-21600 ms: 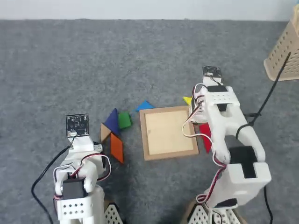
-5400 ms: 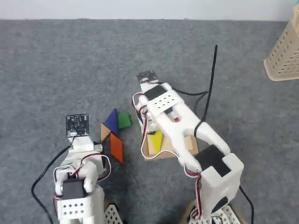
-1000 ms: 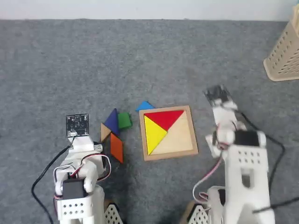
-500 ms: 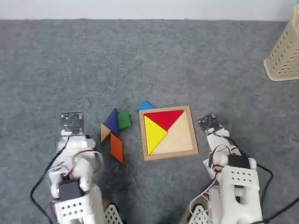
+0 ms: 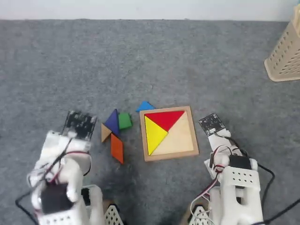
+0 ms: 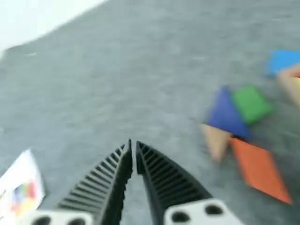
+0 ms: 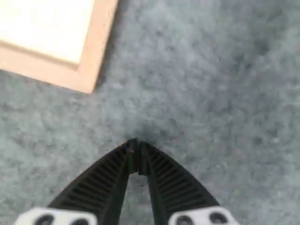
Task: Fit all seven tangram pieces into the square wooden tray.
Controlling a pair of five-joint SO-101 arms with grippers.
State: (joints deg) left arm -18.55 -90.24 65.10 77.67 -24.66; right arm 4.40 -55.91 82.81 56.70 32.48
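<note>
The square wooden tray [image 5: 194,132] lies mid-table with a red triangle [image 5: 165,119] and a yellow triangle [image 5: 153,133] in it. Left of it on the carpet lie a dark blue triangle [image 5: 112,122], a green square [image 5: 124,121], a tan triangle [image 5: 105,133], an orange parallelogram [image 5: 116,147] and a light blue triangle [image 5: 145,107]. My left gripper [image 6: 132,146] is shut and empty, hanging over bare carpet short of the dark blue triangle [image 6: 226,115], green square [image 6: 251,103] and orange parallelogram [image 6: 258,168]. My right gripper [image 7: 135,144] is shut and empty beside the tray's corner [image 7: 93,75].
A perforated beige basket [image 5: 286,49] stands at the far right edge. A white card with coloured print [image 6: 21,187] lies near the left gripper. Grey carpet spreads open beyond the pieces.
The right arm has drawn back from the tray to the near right and stopped. The left arm has swung up and toward the loose pieces over the last half second.
</note>
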